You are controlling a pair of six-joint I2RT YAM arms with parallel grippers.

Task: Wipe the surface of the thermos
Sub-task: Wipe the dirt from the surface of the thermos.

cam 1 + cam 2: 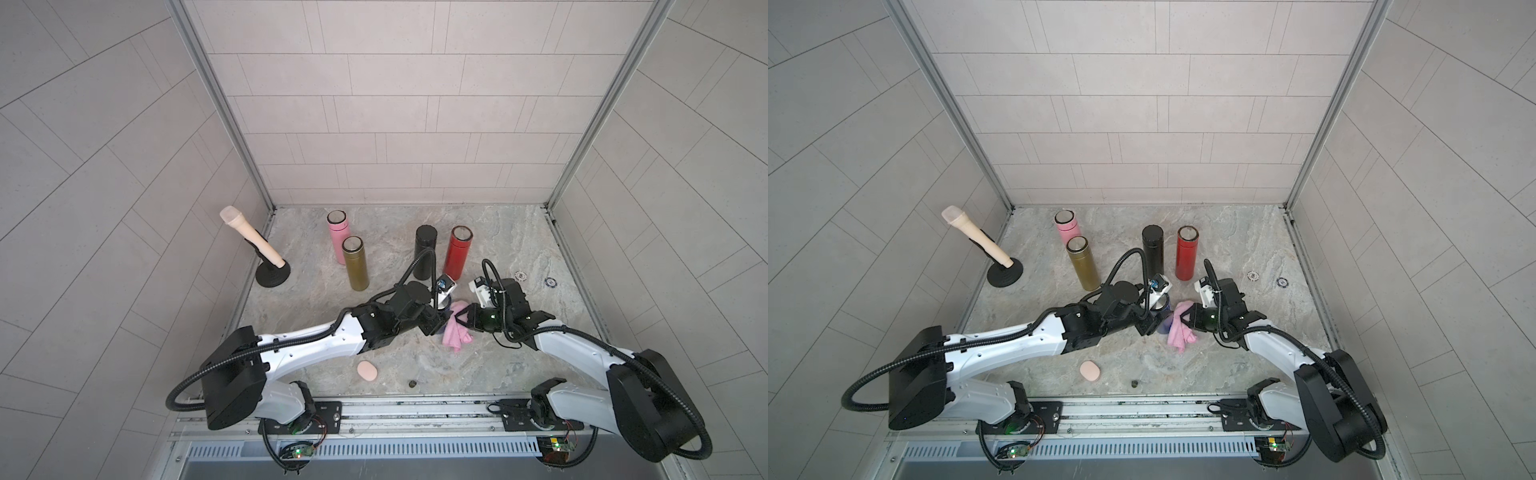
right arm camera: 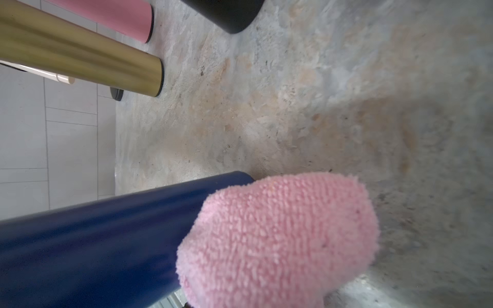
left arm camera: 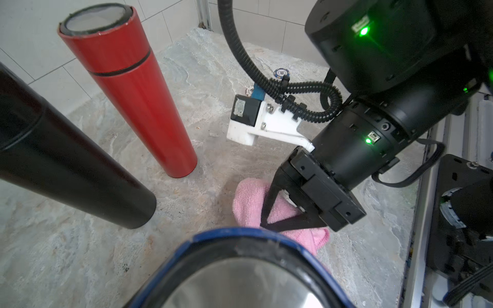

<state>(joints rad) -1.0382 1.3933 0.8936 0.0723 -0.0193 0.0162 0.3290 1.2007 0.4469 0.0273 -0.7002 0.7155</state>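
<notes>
Currently, everything is being staged on a grey marbled stone tabletop (image 1: 519,232) enclosed by tiled walls. A dark-blue cylindrical metal thermos (image 1: 1166,322) is being gripped at the tabletop centre by the left gripper (image 1: 1156,325), with the jaws partway in and clamped on its upper body. Its rim is being shown right under the left wrist camera.

Four more cylindrical thermoses are being stood upright behind it:
- a red one (image 1: 457,253)
- a black one (image 1: 424,251)
- a gold one (image 1: 356,264)
- a pink one (image 1: 337,232)

A beige microphone on a black round stand (image 1: 249,241) is being leaned at the table's left edge.

A pink terry cloth (image 2: 280,240) is being pinched by the right gripper (image 3: 263,225), with the fingertips fully together on a fold. In the right wrist view the cloth is being pressed against the lower side of the thermos, and the rest of it is being draped onto the stone.

A peach oval sponge (image 1: 367,371) is being left near the front edge. Two poker chips (image 1: 519,275) are being left to the right of the red thermos.
</notes>
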